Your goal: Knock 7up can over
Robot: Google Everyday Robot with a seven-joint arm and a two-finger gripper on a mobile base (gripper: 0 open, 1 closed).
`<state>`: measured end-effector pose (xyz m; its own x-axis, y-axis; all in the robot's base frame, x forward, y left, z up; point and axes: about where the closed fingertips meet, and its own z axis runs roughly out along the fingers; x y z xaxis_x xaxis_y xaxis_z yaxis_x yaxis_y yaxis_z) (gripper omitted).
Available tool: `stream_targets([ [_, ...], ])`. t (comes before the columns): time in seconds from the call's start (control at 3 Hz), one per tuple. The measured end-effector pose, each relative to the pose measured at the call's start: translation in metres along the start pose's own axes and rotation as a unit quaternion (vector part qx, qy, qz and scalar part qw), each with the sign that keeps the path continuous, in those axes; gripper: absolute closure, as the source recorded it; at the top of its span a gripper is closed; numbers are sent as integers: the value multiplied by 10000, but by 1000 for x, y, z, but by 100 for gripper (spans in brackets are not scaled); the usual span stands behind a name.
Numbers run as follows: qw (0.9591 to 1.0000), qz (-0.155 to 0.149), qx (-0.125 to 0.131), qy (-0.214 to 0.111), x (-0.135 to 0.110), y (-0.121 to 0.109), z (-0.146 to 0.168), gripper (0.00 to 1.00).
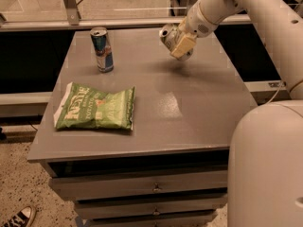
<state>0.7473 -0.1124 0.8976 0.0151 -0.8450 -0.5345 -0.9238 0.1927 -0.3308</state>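
7up can tilts near the far right corner of the worktop, clasped in the closed hand, held above the surface, well apart from the green snack bag and slim blue can leftward

- desk: plain grey
- gripper: cream, near the desk's far edge, clasping the silvery-white 7up can
- arm: white
- slim can: blue and silver
- chip bag: green, white lettering
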Motion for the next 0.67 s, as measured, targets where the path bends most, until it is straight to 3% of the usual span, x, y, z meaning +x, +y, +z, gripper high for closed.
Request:
stream_targets([
  [0.33, 9973, -528, -2, 506, 6, 4, 12, 83],
  [0.67, 9919, -980, -43, 804, 9, 12, 20, 60],
])
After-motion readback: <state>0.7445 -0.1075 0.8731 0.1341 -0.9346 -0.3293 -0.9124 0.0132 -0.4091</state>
